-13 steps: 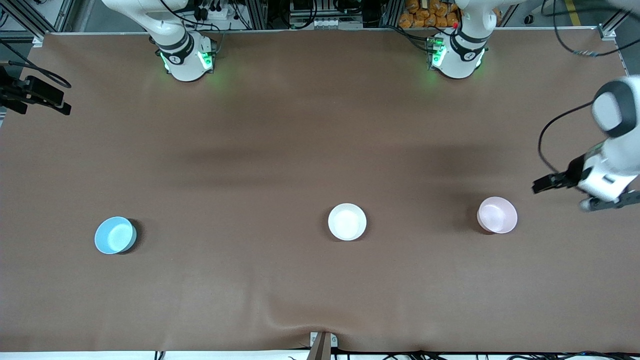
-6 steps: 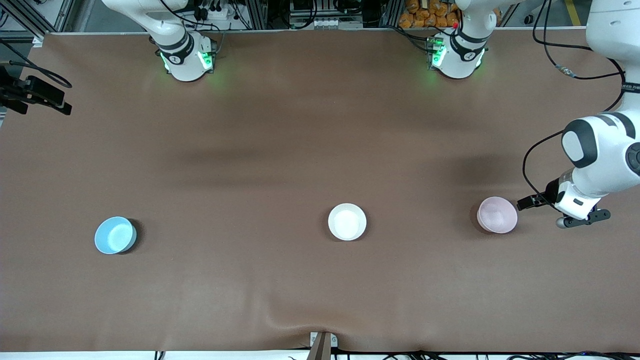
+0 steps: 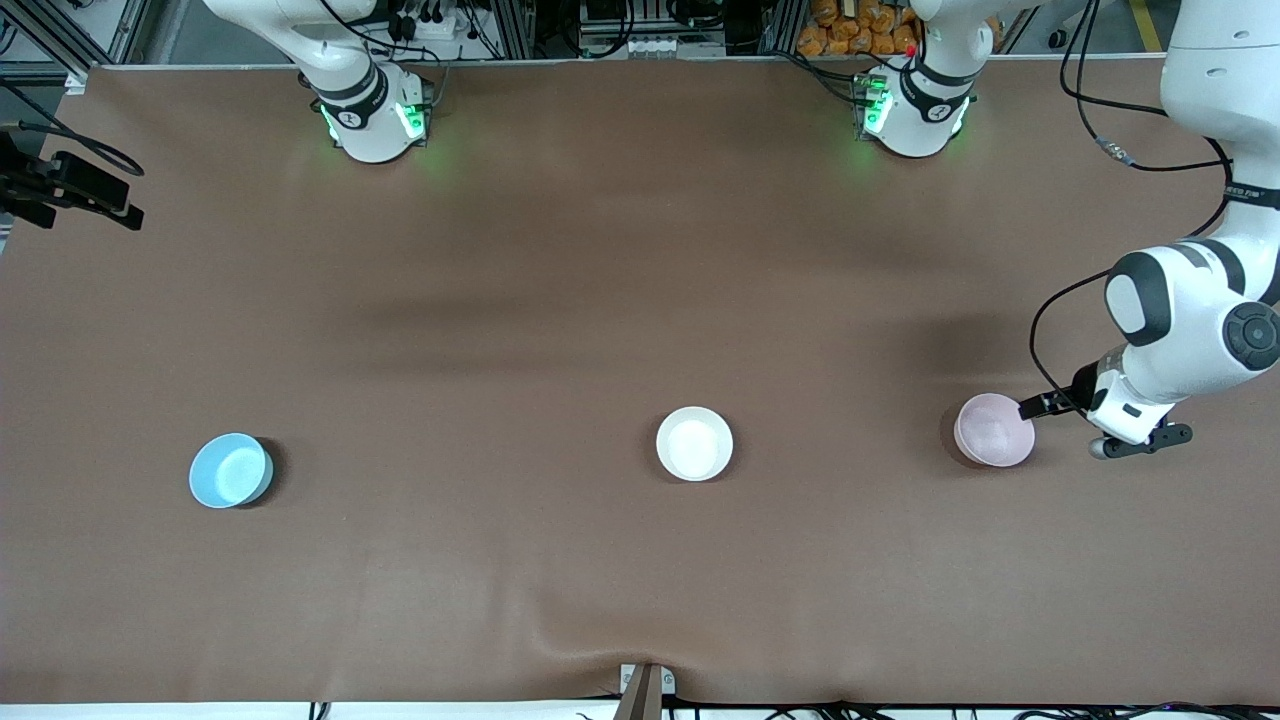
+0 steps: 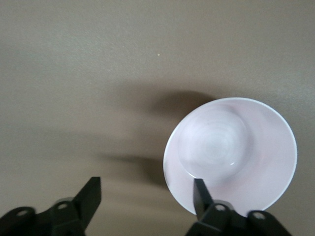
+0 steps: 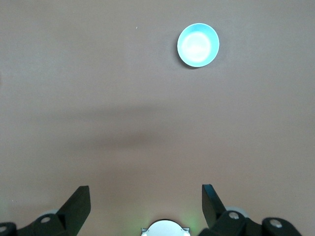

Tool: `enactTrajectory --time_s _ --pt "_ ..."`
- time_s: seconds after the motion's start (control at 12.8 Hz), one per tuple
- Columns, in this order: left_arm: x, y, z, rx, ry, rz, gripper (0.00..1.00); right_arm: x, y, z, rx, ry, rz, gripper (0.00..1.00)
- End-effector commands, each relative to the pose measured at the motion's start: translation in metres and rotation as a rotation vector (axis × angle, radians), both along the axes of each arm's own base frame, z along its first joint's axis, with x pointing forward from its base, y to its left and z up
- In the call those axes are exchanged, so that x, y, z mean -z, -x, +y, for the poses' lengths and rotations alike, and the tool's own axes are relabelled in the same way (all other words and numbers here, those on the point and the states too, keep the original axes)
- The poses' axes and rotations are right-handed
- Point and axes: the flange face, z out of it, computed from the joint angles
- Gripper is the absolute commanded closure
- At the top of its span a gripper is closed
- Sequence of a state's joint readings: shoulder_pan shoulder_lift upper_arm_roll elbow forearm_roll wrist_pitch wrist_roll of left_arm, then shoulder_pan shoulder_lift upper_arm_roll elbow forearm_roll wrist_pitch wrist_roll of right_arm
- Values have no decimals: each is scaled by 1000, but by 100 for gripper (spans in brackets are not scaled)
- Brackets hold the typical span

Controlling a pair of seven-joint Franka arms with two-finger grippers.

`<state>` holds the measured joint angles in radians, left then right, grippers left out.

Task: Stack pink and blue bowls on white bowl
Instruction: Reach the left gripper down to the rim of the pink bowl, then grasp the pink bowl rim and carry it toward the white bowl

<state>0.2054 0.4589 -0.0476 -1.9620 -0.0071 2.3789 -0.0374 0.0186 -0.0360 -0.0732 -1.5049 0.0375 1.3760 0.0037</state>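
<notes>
The left claw (image 4: 145,194) hangs with fingers apart at the pink bowl's (image 3: 994,429) rim, one finger over the bowl. That bowl sits on the table (image 3: 600,250) toward the left arm's end from the white bowl (image 3: 694,443); the blue bowl (image 3: 230,470) sits toward the right arm's end. The right claw (image 5: 146,201) waits spread wide, high over the table.

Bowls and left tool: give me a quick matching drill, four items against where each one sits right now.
Items:
1. pink bowl
2. white bowl
3. blue bowl
4. left tool

Places:
A. toward the right arm's end of the table
B. at the pink bowl's rim, open
C. mid-table, between the other two bowls
D. toward the left arm's end of the table

Pairs: 1-D, 2-C, 3-A, 4-B
</notes>
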Motion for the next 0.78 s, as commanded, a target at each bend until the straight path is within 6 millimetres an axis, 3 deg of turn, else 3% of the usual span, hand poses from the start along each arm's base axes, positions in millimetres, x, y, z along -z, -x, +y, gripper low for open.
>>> enactTrajectory --time_s 0.0,0.16,0.23,0.39,0.7 --pt "10 -4 -4 -13 22 -9 38 0 0 3 4 9 3 0" --pt "21 -10 -4 -41 52 -8 50 -1 0 2 4 11 1 0" --pt "24 -12 -4 -45 55 -6 61 1 0 3 5 10 4 0" --pt "26 -14 -7 -61 73 -8 96 1 -1 4 2 10 5 0" --pt "21 -16 -24 -46 102 -15 100 1 -1 6 -2 11 3 0"
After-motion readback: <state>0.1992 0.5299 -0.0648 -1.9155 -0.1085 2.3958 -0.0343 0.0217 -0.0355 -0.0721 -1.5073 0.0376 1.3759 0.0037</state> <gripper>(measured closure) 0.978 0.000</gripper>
